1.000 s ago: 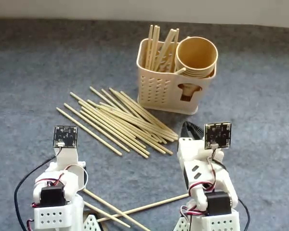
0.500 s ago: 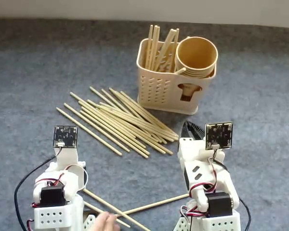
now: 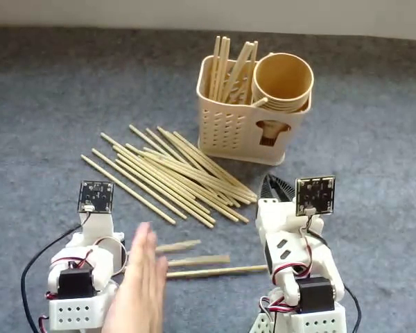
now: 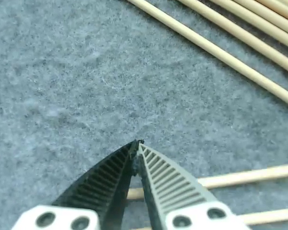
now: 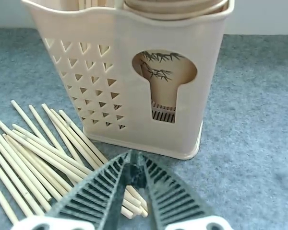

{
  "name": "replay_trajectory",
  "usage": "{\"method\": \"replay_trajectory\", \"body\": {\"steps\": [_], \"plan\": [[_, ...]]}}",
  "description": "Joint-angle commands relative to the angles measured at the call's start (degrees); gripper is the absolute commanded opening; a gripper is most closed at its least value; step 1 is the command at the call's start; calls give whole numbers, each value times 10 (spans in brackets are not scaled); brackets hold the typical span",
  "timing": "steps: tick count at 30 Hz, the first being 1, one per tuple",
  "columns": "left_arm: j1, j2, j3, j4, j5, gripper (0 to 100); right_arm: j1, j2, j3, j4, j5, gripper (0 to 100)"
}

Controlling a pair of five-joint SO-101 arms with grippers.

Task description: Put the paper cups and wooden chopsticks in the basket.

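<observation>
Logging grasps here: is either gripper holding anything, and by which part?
Nothing is held. The left gripper and the right gripper are both shut and empty.

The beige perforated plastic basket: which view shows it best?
The high view: the beige plastic basket is whole, wooden chopsticks and paper cups inside. The right wrist view gives its front wall close, contents cut off. The left wrist view faces grey carpet.

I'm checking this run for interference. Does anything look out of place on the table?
A person's hand sits between the left arm and right arm, by three loose chopsticks. It does not belong in the robot's workspace. A fanned pile of chopsticks lies outside the basket.
</observation>
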Motion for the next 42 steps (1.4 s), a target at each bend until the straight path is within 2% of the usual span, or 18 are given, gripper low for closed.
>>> {"method": "replay_trajectory", "body": {"steps": [1,9,13,19,23,35,42], "plan": [[-5,5,12,3,-4,5,7,-5,-32,-2,6,5],[-5,5,12,3,-4,5,0,0,-73,25,33,5],[-5,5,12,3,-4,5,-43,0,-119,63,38,5],[-5,5,12,3,-4,5,-81,13,-157,65,62,5],[-5,5,12,3,-4,5,-106,109,-212,65,66,5],[-5,5,12,3,-4,5,-258,474,-391,65,63,5],[-5,5,12,3,-4,5,-276,645,-455,65,65,7]]}}
